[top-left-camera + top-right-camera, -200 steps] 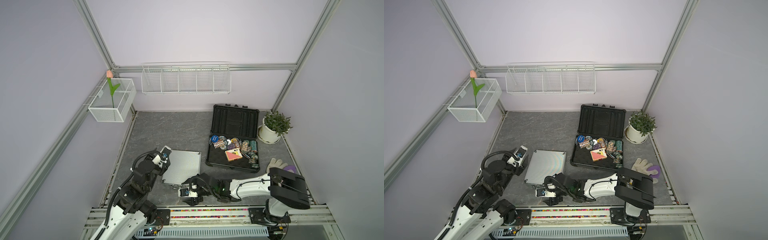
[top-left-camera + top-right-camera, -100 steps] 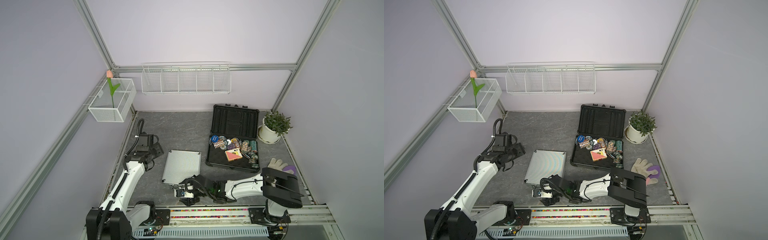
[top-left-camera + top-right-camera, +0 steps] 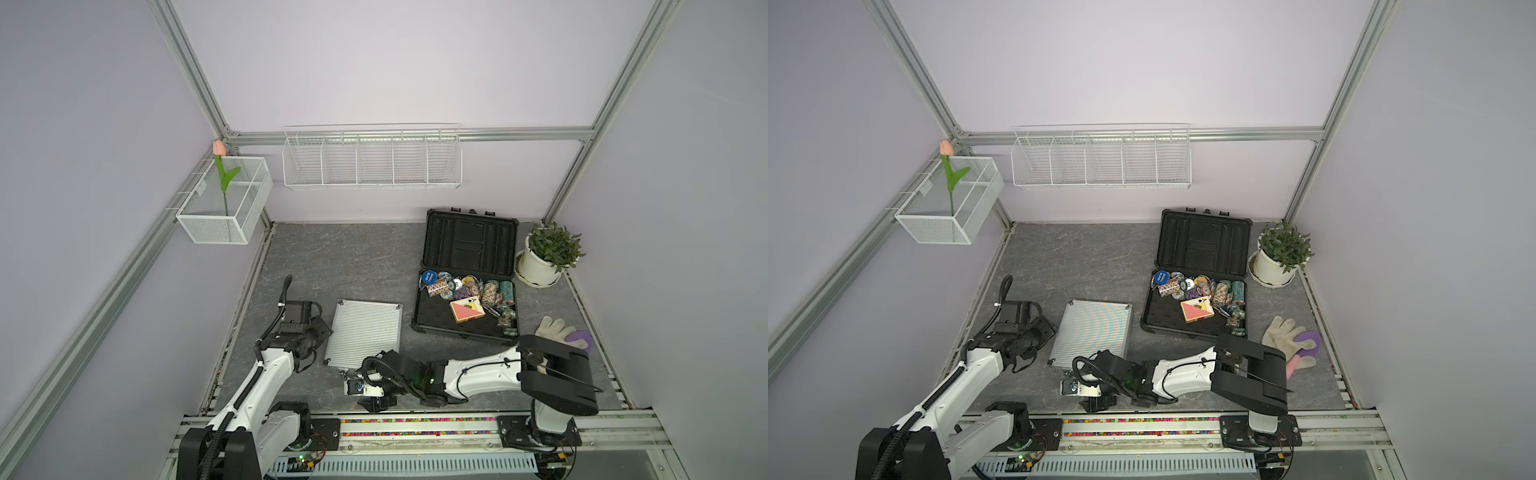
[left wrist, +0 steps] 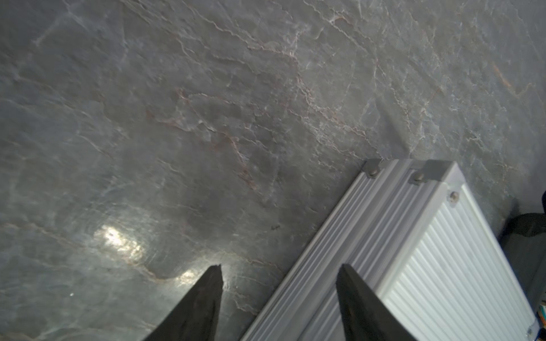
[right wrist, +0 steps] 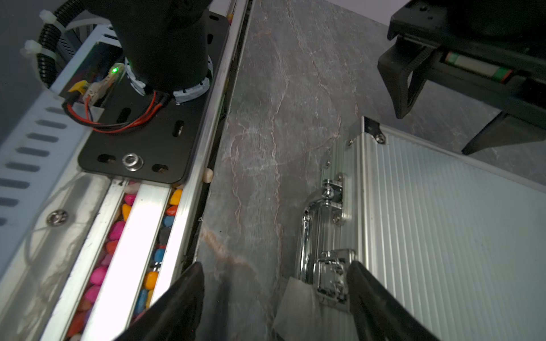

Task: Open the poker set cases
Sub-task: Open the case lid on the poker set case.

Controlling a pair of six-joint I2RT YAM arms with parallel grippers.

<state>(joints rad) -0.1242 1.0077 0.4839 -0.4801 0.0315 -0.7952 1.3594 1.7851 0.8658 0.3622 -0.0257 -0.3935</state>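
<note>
The silver case (image 3: 363,332) lies flat and closed on the grey table (image 3: 353,257), near the front edge and left of the middle, with its handle (image 5: 307,224) and latch (image 5: 331,277) on the side that faces the front edge. The black case (image 3: 434,320) sits open nearer the right edge. Its lid (image 3: 469,245) stands up toward the back edge, and poker chips (image 3: 469,289) and a deck of cards (image 3: 466,311) lie in its base.

The left gripper (image 4: 279,270) is at the silver case's left side. Its jaws stand moderately wide and hold nothing. One finger (image 4: 206,295) is over bare table and the other finger (image 4: 357,298) is over the case's ribbed edge. Whether that finger touches the metal cannot be told.

The right gripper (image 5: 274,264) is low at the case's front side, also parted wide and empty. The latch sits between its fingers, close beside one fingertip (image 5: 363,280). Contact there cannot be judged.
</note>
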